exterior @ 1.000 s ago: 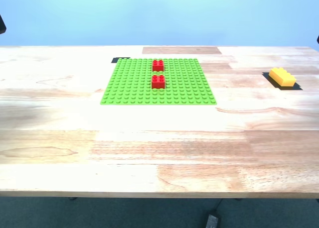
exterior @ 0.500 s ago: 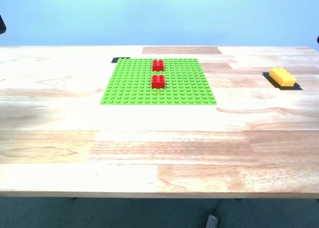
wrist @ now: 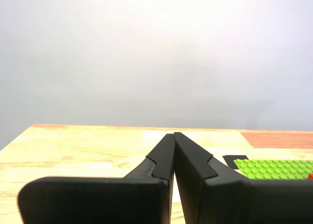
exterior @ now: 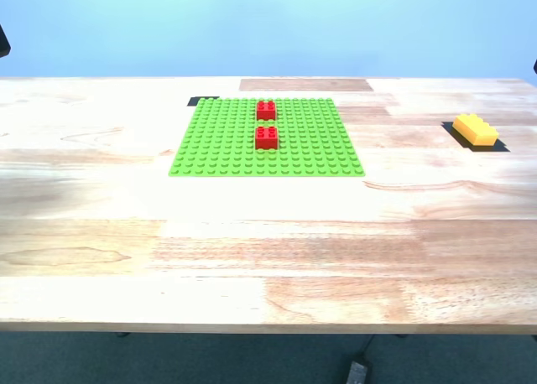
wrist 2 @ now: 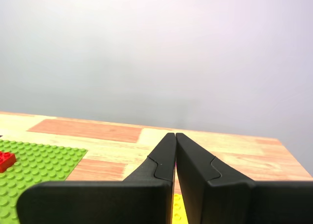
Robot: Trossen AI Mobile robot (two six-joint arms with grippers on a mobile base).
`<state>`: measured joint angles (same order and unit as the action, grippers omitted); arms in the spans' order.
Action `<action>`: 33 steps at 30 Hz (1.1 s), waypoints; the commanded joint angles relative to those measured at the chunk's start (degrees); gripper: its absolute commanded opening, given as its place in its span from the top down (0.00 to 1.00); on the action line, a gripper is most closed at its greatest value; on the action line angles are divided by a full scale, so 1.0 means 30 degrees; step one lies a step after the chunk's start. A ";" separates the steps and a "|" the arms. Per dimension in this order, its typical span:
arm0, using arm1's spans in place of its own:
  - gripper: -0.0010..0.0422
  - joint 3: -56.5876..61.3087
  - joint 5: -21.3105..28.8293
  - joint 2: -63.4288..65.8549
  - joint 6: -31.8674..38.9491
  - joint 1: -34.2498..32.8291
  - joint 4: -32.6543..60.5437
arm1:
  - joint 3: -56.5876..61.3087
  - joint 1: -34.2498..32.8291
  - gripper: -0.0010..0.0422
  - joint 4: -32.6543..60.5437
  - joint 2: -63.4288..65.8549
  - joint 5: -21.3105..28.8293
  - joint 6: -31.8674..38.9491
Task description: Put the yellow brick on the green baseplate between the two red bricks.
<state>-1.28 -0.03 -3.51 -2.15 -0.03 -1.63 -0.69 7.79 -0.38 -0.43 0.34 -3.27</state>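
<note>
Jaws pressed together on both: my first gripper [wrist: 173, 136] and my second gripper [wrist 2: 175, 136] were empty, tips touching, held above the table [exterior: 252, 258]. A sliver of the yellow brick [wrist 2: 177, 210] showed just under the second gripper's tips; in the exterior view it sat near that view's right edge, well apart from the green baseplate [exterior: 319, 162]. The two red bricks [exterior: 266, 124] stood on the plate with a narrow gap between. Brick looked light, rigid, slick plastic; best pinched across its long flat sides, studs up. Versus the earlier frames: nothing had moved.
</note>
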 commanded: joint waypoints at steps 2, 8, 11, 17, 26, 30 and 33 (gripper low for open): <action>0.98 0.0000 0.0015 0.0000 -0.0007 0.0007 -0.0182 | 0.0000 0.0000 0.98 -0.0015 0.0000 0.0007 0.0000; 0.98 0.0000 0.0160 0.0000 -0.0007 0.0007 -0.1107 | 0.0000 -0.0015 0.98 -0.0233 0.0000 0.0000 -0.0758; 0.98 0.0000 0.0153 0.0000 -0.0015 0.0007 -0.1158 | 0.0000 0.0022 0.98 -0.0350 0.0000 -0.0080 -0.0860; 0.98 0.0000 0.0648 0.0000 0.0095 0.0007 -0.1749 | 0.0000 0.0000 0.98 -0.1654 0.0000 -0.0066 0.0525; 0.98 -0.4342 0.3730 -0.2412 0.1100 -0.0022 0.2091 | -0.3228 -0.0160 0.98 0.0546 -0.2339 0.0109 0.2623; 0.98 -0.8160 0.5406 -0.5231 0.2521 -0.0029 0.4575 | -0.6047 -0.0525 0.98 0.2688 -0.5581 0.0095 0.3220; 0.98 -1.1846 0.7635 -0.8167 0.4626 -0.0029 0.8648 | -0.8772 -0.0925 0.98 0.4976 -0.8714 0.0073 0.3016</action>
<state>-33.32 20.67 -25.02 9.63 -0.14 20.32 -24.43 5.43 12.21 -23.53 0.58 5.96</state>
